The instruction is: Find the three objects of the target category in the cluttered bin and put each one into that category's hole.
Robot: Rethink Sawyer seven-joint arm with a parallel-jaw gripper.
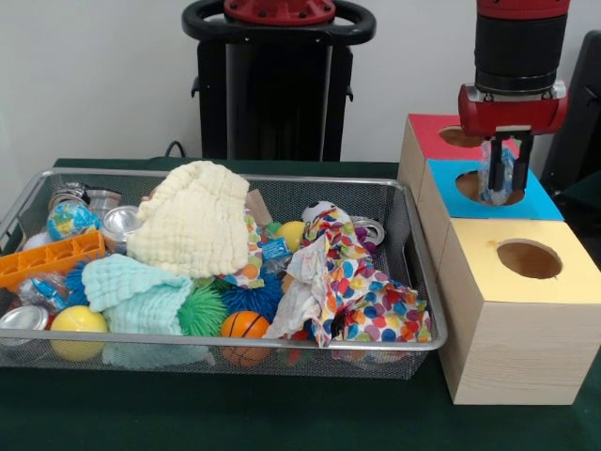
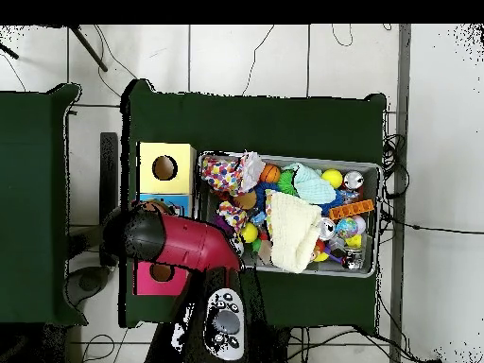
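My gripper [image 1: 507, 178] hangs straight down over the round hole of the blue-topped box [image 1: 540, 202], the middle of three boxes. It is shut on a small blue and white crinkly packet [image 1: 498, 174], which dangles at the hole's mouth. The silver wire-mesh bin [image 1: 235, 176] stands to the left, full of clutter. Another blue and white packet [image 1: 274, 249] lies among the cloths in the middle, and a crinkly clear one [image 1: 39, 291] sits at the bin's left. In the overhead view the red arm [image 2: 184, 241] covers the gripper and most of the blue box; the bin [image 2: 369, 166] shows beside it.
A red-topped box [image 1: 427, 132] stands behind the blue one and a yellow-topped box [image 1: 488, 268] in front, each with a hole. The bin holds a cream cloth [image 1: 192, 221], a spotted cloth [image 1: 362, 291], spiky balls, cans, an orange tray [image 1: 47, 258] and small balls.
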